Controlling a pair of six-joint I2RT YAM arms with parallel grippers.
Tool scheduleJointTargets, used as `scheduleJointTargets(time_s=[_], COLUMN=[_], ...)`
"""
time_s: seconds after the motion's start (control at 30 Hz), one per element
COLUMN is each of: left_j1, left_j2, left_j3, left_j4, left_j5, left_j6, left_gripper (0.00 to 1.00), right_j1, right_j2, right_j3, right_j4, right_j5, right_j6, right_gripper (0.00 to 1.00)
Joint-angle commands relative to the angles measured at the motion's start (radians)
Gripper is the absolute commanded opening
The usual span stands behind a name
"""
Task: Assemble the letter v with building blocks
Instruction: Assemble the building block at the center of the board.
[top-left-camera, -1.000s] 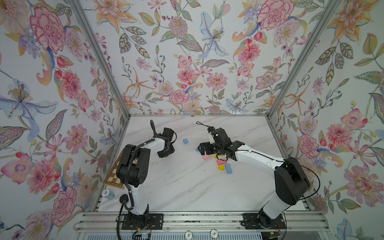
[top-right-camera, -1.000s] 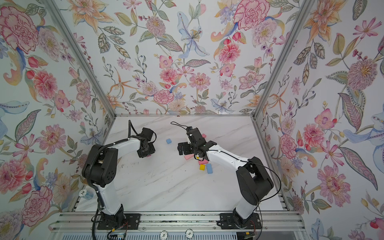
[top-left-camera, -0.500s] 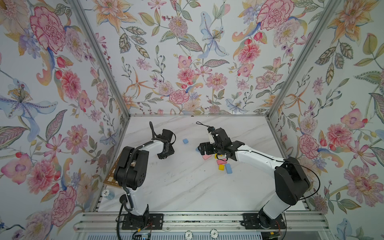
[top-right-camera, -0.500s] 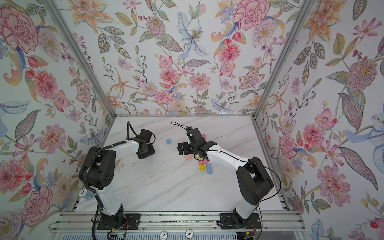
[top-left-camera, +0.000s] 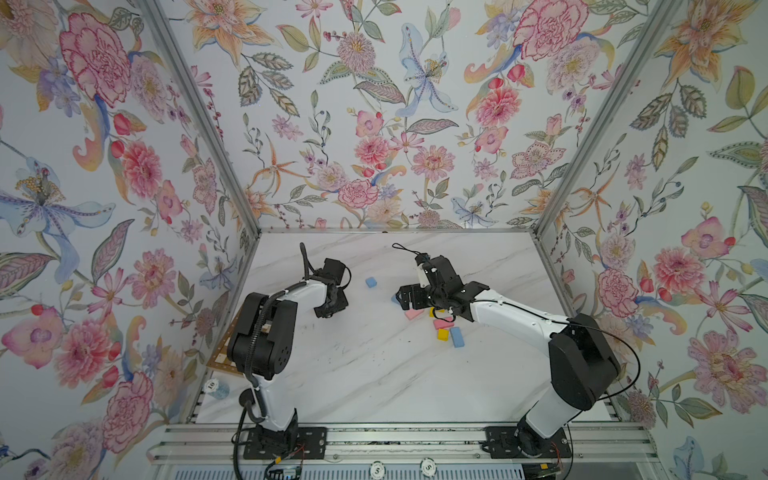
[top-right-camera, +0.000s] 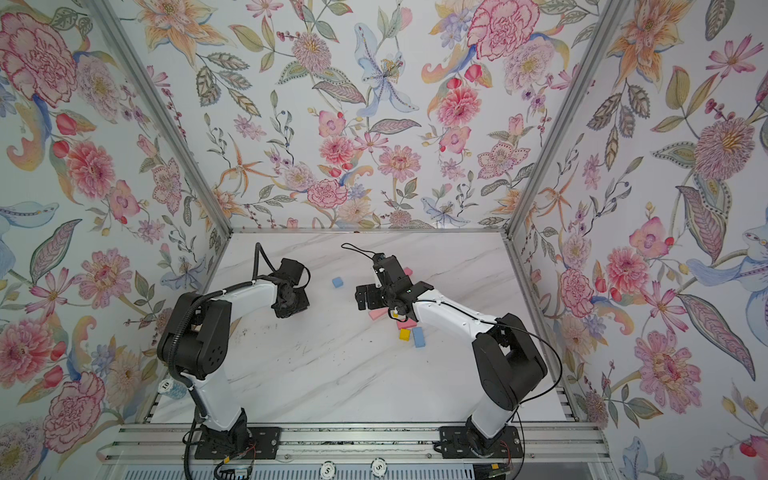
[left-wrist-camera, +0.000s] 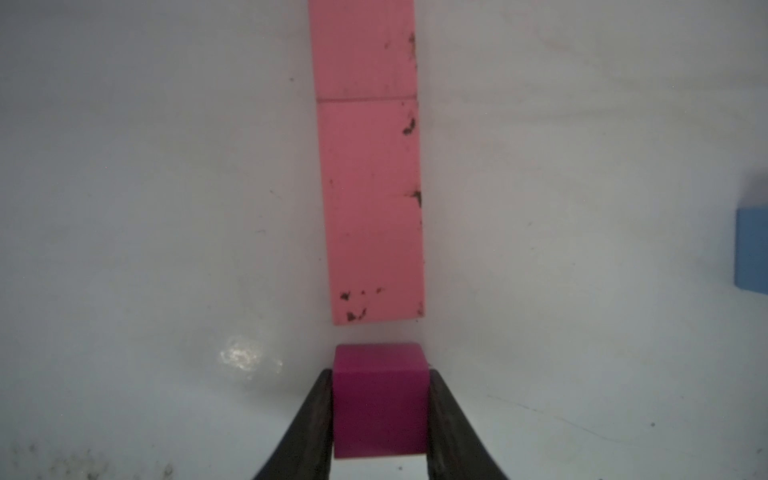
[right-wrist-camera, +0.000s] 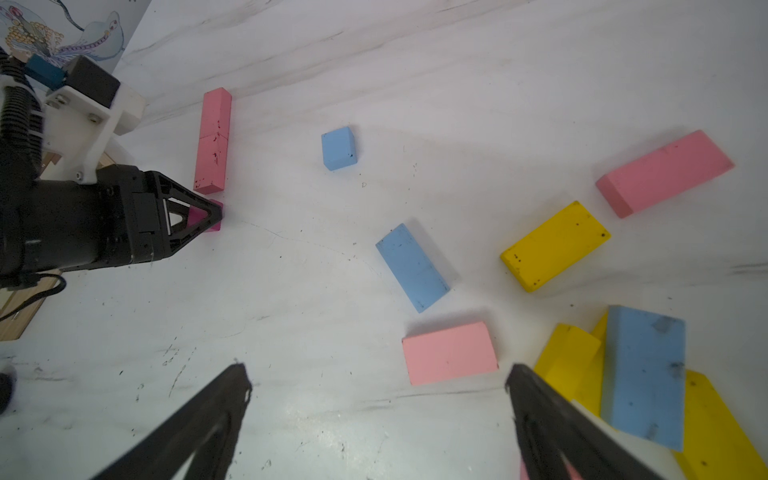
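Note:
My left gripper (left-wrist-camera: 380, 374) is shut on a small magenta block (left-wrist-camera: 380, 399), one finger on each side. It is low over the table, a small gap from the end of a straight row of two pink blocks (left-wrist-camera: 370, 187). The right wrist view shows that same grip (right-wrist-camera: 212, 216) and row (right-wrist-camera: 214, 141). My right gripper (right-wrist-camera: 378, 374) is open and empty above the table, next to a pink block (right-wrist-camera: 449, 353). Loose building blocks lie around it: a blue square (right-wrist-camera: 338, 148), a blue oblong (right-wrist-camera: 412, 268), a yellow one (right-wrist-camera: 555, 245).
A heap of yellow and blue blocks (right-wrist-camera: 644, 374) lies beside my right gripper. Another pink block (right-wrist-camera: 665, 172) lies further off. A checkered board (top-left-camera: 224, 353) sits at the table's left edge under my left arm. Flowered walls close three sides.
The left jaws have closed in on the magenta block, and the left arm's elbow has shifted slightly left. The right arm has not moved.

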Motion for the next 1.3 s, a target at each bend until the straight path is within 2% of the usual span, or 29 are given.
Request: scheduleJointTargets(time_s=[0.0,0.5,1.27], left_j1=[0.003,0.008,0.02], left_j2=[0.025,0.05,0.068], left_j3=[-0.015,0.036,0.059], left_j4=[-0.064,-0.087,-0.083], left_j5=[0.001,-0.043,-0.039], left_j6=[0.015,0.009,-0.002], left_gripper=[0.35,0.34,0.35], right_j1=[0.0,-0.003,-0.008], right_j2=[0.008,0.005,0.007], right_j3=[0.018,0.012,0.0], right_j4=[0.008,0.009,0.02], right_j5=[0.015,0.012,0.008], right_j6=[0.011,0.011,0.014], right_gripper=[0.99,0.99,0.99])
